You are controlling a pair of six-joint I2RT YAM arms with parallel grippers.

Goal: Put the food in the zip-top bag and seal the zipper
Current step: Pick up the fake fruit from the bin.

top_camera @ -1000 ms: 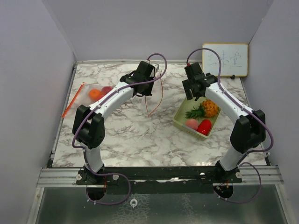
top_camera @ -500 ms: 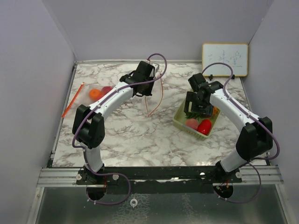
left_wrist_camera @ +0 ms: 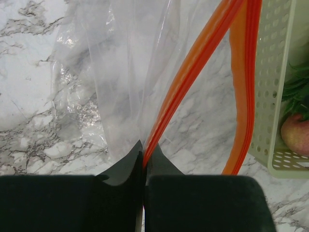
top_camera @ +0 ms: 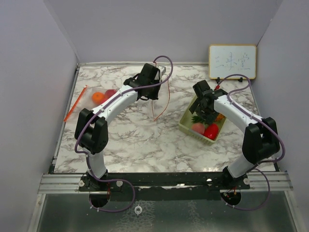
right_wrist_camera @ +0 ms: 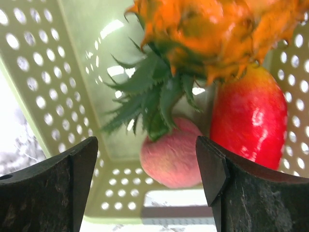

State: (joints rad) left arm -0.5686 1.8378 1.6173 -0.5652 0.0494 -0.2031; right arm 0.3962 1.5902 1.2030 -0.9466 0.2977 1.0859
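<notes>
Now my left gripper (left_wrist_camera: 143,162) pinches the clear plastic bag with the orange zipper (left_wrist_camera: 120,72); my right gripper (right_wrist_camera: 146,150) hangs wide open over the spiky orange toy pineapple (right_wrist_camera: 203,29).

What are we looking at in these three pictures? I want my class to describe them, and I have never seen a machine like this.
Two robot arms are bolted to a marble-patterned table. One picture looks down from above; the other two come from cameras on each wrist. The left hand is shut on a clear zip-top bag at its orange zipper. The right hand is open over a pale basket holding a toy pineapple, a peach and a red mango. An orange lies far left; a whiteboard stands at the back.
</notes>
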